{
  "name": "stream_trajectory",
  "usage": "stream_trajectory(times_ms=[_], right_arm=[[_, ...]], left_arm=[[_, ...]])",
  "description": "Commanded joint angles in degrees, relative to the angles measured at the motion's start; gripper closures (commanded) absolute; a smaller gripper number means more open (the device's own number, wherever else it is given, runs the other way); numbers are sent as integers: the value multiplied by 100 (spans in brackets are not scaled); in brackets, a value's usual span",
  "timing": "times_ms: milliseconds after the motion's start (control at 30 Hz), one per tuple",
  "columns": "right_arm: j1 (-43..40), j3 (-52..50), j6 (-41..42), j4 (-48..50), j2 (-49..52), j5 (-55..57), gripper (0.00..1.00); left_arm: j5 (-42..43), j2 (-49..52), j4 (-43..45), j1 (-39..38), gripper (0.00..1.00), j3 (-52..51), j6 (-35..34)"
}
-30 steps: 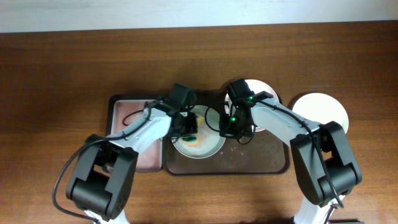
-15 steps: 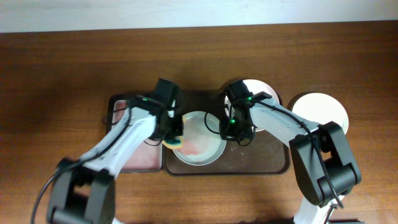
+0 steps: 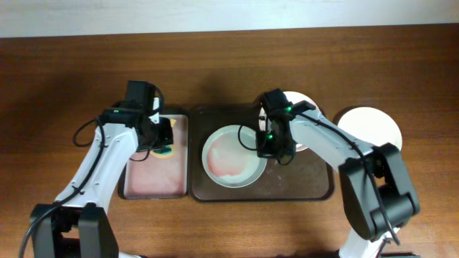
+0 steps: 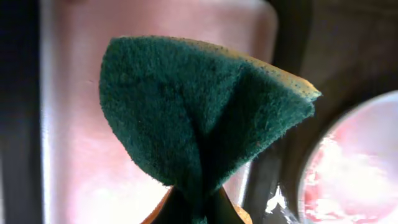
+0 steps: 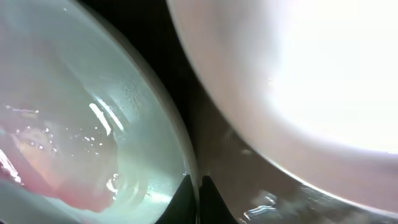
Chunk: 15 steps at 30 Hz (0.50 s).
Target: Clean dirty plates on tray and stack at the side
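Plates mid-wash at my remote station: the pale green plate (image 3: 228, 159) lies flat on the brown tray (image 3: 308, 188), immediately left of my right hand (image 3: 268, 145), with thin red sauce smeared wet across its well. That hand is closed almost completely. Its fingertips (image 5: 185, 202) pinch the plate's rim, and the lip runs between them in the right wrist view. Just behind the same hand a second plate (image 3: 305, 106), pale and of a colour I cannot settle, sits at the tray's far corner, partly under the arm. A white plate (image 3: 371, 127) rests on the bench (image 3: 72, 86) well out to that hand's right, off the tray.

My left hand (image 3: 162, 140) hangs over the small pink-lined tray (image 3: 147, 179), with the green plate well apart on its right. It is clamped on a folded green sponge (image 4: 199, 118) whose yellow backing shows at one edge.

I judge the green plate to be stiff, light and glossy. With that film of liquid it should be slippery, and it may break if dropped. The shallow rim is the only place to take hold of it, and a pinch there gives little purchase, so the plate would tend to swing down from the fingertips once lifted. I would set the fingers as deep over the lip as they will go and raise it slowly. The sauce on it suggests more wiping is due before it joins the white one at the side.
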Motion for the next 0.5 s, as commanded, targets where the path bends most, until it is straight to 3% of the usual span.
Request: stream_trajectory(times_ms=[0, 300, 333, 400, 433, 467], right_arm=[[-33, 476, -334, -243, -667, 1182, 96], [715, 706, -562, -590, -1325, 4413, 96], [817, 706, -564, -575, -1325, 4586, 96], [1095, 706, -562, -538, -1325, 4988, 96], [1220, 706, -562, -516, -1325, 5174, 96], [1355, 706, -562, -507, -1325, 5383, 96]], left_arm=[[-39, 214, 155, 162, 100, 33, 334], [-599, 1163, 468, 164, 97, 33, 501], [-601, 1176, 466, 164, 85, 33, 501], [-597, 1176, 468, 164, 51, 33, 498], [-597, 1176, 466, 164, 44, 33, 498], [-597, 1176, 466, 164, 44, 33, 501]])
